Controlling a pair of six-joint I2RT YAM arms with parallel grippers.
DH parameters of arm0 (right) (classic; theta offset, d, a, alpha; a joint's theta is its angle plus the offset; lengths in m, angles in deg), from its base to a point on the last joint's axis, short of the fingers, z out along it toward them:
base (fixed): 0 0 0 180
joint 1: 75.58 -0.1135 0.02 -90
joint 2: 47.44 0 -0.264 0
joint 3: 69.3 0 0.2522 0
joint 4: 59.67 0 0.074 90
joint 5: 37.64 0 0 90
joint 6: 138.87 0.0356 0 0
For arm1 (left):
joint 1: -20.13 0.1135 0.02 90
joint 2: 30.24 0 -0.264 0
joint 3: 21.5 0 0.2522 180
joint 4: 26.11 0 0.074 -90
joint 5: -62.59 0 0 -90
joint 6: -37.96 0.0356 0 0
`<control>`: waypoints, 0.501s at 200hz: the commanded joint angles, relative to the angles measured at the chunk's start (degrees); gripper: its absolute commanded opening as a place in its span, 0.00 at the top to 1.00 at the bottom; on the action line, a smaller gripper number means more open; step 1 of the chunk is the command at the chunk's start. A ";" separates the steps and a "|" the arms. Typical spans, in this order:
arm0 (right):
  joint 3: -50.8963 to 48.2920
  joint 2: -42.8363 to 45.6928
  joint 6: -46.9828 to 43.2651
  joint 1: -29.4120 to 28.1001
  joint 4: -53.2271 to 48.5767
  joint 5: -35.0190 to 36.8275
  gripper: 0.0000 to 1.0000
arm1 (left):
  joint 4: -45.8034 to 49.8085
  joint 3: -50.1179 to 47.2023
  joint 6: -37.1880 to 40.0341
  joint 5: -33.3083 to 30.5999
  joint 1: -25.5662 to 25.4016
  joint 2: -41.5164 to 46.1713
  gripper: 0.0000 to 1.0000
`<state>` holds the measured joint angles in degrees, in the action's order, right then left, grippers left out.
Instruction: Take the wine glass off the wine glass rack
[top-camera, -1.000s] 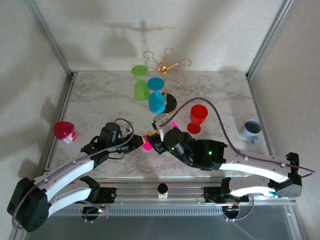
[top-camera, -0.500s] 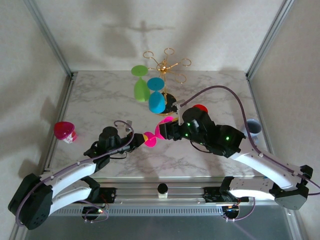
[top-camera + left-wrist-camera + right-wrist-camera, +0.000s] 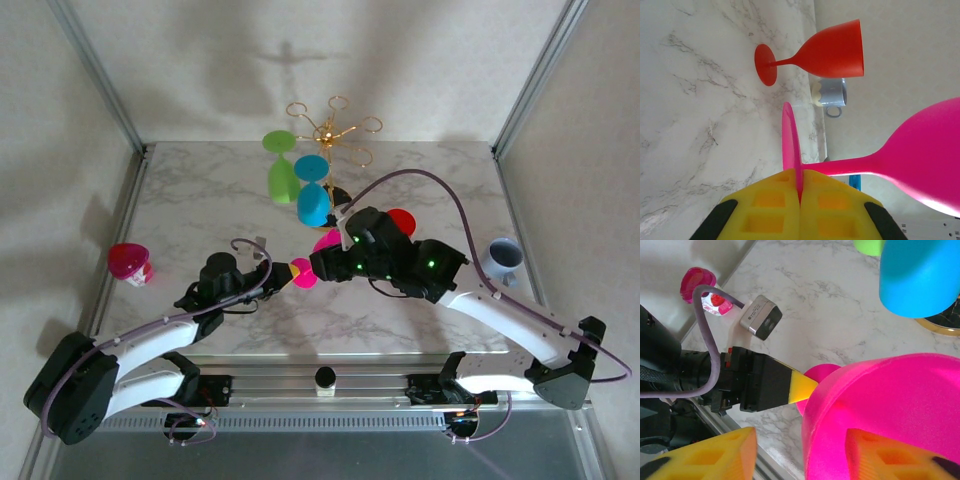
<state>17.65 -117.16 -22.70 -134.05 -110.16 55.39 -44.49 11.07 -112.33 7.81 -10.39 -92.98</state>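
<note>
Wine glasses: four in all, one each of green (image 3: 283, 178), blue (image 3: 313, 203), magenta and red.
Wine glass rack (image 3: 332, 128): one, of gold wire on a black base, at the 12 o'clock side of the marble table (image 3: 200, 190).
On the rack: two glasses; the green glass and the blue glass hang there with the bowl down.
Magenta wine glass (image 3: 325, 243): off the rack, at about 6 o'clock from the rack's base, between the two grippers. It is about upright with the bowl up. Its foot does not touch the table.
Left gripper (image 3: 801, 175): its two yellow pads (image 3: 770, 210) are clenched on the thin round foot of the magenta wine glass, and the foot's edge sits between them.
Right gripper (image 3: 801, 432): released. Its two yellow fingers (image 3: 715, 455) are spread wide at the bowl of the magenta wine glass; one finger stands apart from the bowl, and the other overlaps the bowl in the right wrist view.
Red glass (image 3: 403, 220): one, upright on the table at about 2 o'clock from the magenta wine glass, partly behind the right arm.
Mug (image 3: 503, 256): one, blue-grey, at the 3 o'clock edge of the table.
Pink cup (image 3: 128, 262): one, at the 9 o'clock edge.
Labels: a white patch with red marks on the pink cup's side, too small to read.
</note>
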 commanded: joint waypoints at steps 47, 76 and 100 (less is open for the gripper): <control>1.46 -0.24 -0.09 0.70 -0.10 -0.43 0.73 | -2.93 -0.53 -0.43 1.15 1.08 -0.67 1.00; 1.08 -0.16 0.19 0.76 -0.14 0.29 0.84 | -2.85 -0.28 -0.45 1.10 1.24 -0.96 1.00; 0.88 -0.24 0.34 0.77 -0.14 0.57 0.95 | -2.25 -0.09 -0.28 0.48 1.39 -0.80 1.00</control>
<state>17.65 -117.42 -22.77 -133.57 -110.12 55.28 -44.73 10.98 -112.31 8.82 -9.95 -93.84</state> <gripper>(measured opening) 0.103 0.064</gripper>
